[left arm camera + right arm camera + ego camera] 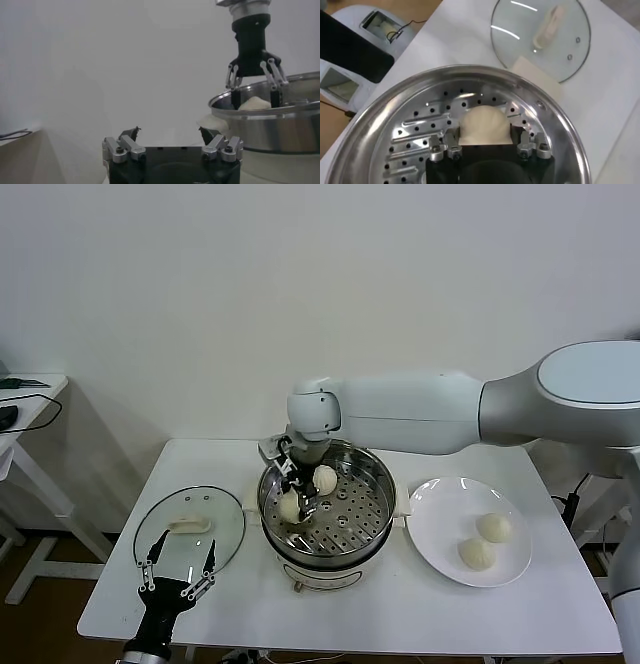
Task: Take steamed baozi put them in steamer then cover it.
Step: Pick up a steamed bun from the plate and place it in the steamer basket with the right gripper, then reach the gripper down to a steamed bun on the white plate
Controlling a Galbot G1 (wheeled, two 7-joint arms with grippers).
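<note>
The steamer (378, 484) stands mid-table with its perforated tray showing. My right gripper (300, 500) reaches down into it and is shut on a baozi (289, 507), low at the tray. In the right wrist view the baozi (484, 124) fills the gap between the fingers (451, 138) of the gripper (485, 137). A second baozi (325, 478) lies on the tray beside it. Two more baozi (493, 527) (476, 553) lie on the white plate (430, 529). My left gripper (180, 569) is open and empty over the near edge of the glass lid (215, 529).
The glass lid, with its cream handle (190, 525), lies flat left of the steamer and shows in the right wrist view (520, 40). The left wrist view shows the steamer wall (280, 130) and my right gripper (254, 97). A side table (25, 399) stands far left.
</note>
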